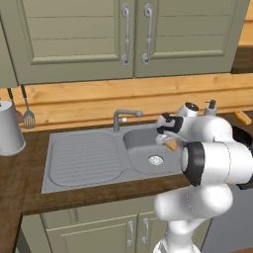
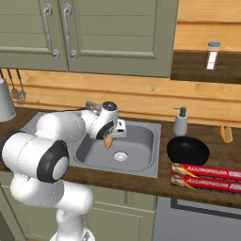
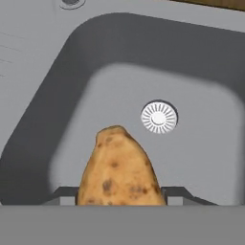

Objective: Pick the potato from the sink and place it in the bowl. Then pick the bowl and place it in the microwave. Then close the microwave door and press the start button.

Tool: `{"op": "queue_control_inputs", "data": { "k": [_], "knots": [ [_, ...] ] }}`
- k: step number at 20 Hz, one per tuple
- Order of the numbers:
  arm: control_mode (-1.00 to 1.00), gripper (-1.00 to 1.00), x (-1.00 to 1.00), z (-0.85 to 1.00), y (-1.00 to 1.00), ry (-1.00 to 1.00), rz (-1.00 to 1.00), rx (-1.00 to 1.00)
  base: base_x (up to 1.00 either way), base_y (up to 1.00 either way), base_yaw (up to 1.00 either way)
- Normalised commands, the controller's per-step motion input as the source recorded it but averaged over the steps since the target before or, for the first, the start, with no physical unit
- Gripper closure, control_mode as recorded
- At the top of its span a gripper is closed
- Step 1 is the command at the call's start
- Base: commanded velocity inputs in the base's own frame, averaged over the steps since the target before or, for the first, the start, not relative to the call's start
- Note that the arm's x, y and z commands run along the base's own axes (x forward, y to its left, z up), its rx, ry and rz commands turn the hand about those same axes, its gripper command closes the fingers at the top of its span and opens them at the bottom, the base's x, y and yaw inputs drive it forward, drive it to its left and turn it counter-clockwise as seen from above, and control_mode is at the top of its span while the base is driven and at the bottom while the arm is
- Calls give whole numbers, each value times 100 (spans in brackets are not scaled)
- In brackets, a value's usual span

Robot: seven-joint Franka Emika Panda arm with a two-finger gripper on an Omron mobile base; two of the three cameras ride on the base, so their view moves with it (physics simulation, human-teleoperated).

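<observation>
The fingers (image 3: 119,197) are clamped on the potato (image 3: 119,168), one dark tip on each side of its lower end, and it hangs above the floor of the sink (image 1: 89,163), clear of the basin walls. In the hand view open grey floor lies all round it. The round steel drain (image 3: 159,116) sits just beyond the potato, to its right in that view, apart from it. The basin is rectangular with rounded corners and a matte finish; the potato is oblong, tan-orange and speckled with dark spots.

Left of the basin runs the ribbed drainboard (image 1: 84,158), flat and bare. Behind the basin the grey faucet (image 1: 123,118) stands with its spout reaching over the back rim, near the robot's wrist.

In the right base view, past the sink's right rim on the wooden desk (image 2: 141,181), the glossy black bowl (image 2: 188,150) sits well apart from the potato. Two foil boxes (image 2: 207,174) lie just in front of the bowl, and a grey soap dispenser (image 2: 180,122) stands just behind it. Green panelled cabinet doors (image 2: 94,33) hang above the sink.
</observation>
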Motion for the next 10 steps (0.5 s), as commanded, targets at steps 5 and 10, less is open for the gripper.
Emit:
{"op": "queue_control_inputs", "data": {
  "k": [5, 10],
  "knots": [
    [-100, 100, -35, 87, -35, 2, -16, -15, 0, 0, 0],
    [-100, 100, -43, 54, -34, 0, -25, -23, 0, 0, 0]
  ]
}}
